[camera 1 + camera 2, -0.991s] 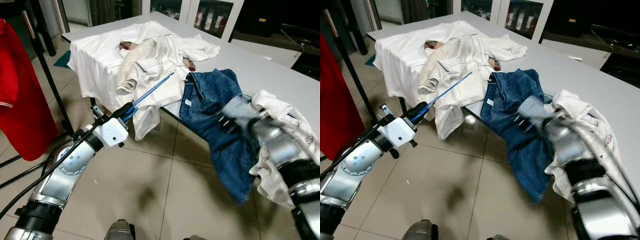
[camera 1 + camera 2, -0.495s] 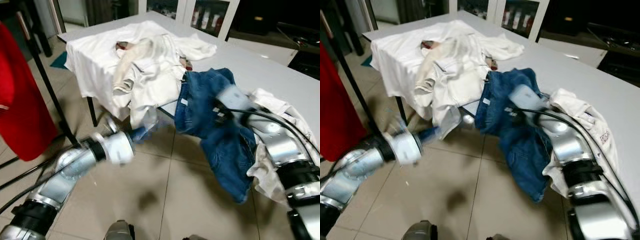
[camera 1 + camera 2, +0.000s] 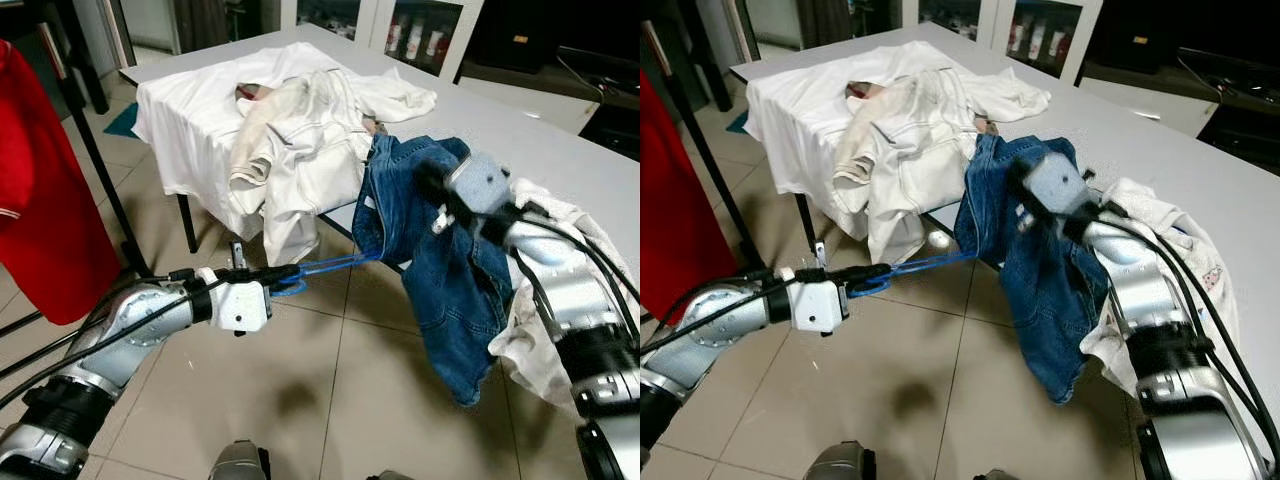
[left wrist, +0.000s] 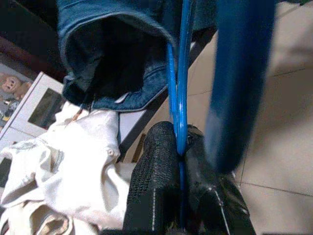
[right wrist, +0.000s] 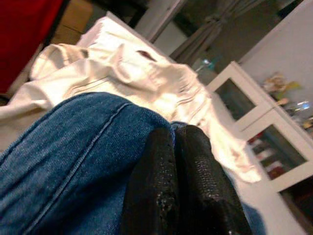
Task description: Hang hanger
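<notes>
At the far left a red garment hung from a dark rack, well apart from the work. Nearer, the left gripper had its black fingers pinched tight on the thin blue hanger; a second earlier that hanger had pointed up toward the heap of white clothes on the table, and now it lay nearly level, low over the tiled floor, its far end reaching to the open waist of the jeans. In the left wrist view the wire ran between the fingers straight toward the denim's open waist. To the right, the right gripper had swung up and over from the table edge and was clamped on a fold of the jeans, holding them lifted so they draped down off the table. A crumpled white cloth lay beside that arm. I judged the two were being brought together, hanger into jeans, with the hanging on the rack still ahead.
</notes>
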You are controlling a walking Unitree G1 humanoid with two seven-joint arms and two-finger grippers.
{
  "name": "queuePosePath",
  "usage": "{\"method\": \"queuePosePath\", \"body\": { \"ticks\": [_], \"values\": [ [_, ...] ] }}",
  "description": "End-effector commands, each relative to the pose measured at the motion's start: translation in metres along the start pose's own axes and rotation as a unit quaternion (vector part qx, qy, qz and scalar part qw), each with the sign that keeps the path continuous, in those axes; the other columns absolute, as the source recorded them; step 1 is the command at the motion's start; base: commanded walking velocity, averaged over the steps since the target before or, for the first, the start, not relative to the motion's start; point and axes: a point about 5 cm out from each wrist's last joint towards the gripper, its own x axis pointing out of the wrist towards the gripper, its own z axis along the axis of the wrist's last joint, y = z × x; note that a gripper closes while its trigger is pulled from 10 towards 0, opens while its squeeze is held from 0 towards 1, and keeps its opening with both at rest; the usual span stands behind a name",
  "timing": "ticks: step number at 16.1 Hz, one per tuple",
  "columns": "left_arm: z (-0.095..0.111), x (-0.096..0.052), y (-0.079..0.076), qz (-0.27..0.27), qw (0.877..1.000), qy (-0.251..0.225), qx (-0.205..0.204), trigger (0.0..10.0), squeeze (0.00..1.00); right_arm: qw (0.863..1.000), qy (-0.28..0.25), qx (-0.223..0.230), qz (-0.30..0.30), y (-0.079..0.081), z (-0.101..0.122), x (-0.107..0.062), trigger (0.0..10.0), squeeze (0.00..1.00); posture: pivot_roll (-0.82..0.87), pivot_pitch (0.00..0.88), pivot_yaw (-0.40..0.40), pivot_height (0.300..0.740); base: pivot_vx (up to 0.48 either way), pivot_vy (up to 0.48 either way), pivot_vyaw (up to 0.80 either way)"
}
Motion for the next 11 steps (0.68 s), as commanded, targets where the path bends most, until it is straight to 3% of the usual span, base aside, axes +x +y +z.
{"method": "queuePosePath", "body": {
  "ticks": [1,7,11],
  "values": [
    [-0.003,-0.009,0.013,0.010,1.000,0.008,0.021,10.0,0.00,1.000,-0.011,-0.012,-0.002,-0.012,0.002,-0.011,0.0,0.00,0.12,0.000,-0.060,0.710,0.000,0.000,0.00],
    [-0.005,-0.019,0.019,0.007,0.999,0.014,0.046,10.0,0.00,1.000,-0.021,-0.015,0.002,-0.019,0.004,-0.015,0.0,0.00,0.12,0.000,-0.067,0.710,0.000,0.000,0.00],
    [-0.007,-0.030,0.036,0.015,0.997,0.024,0.077,10.0,0.00,0.998,-0.047,-0.020,0.025,-0.017,0.009,-0.017,0.0,0.00,0.13,0.000,-0.066,0.710,0.000,0.000,0.00]
  ]
}}
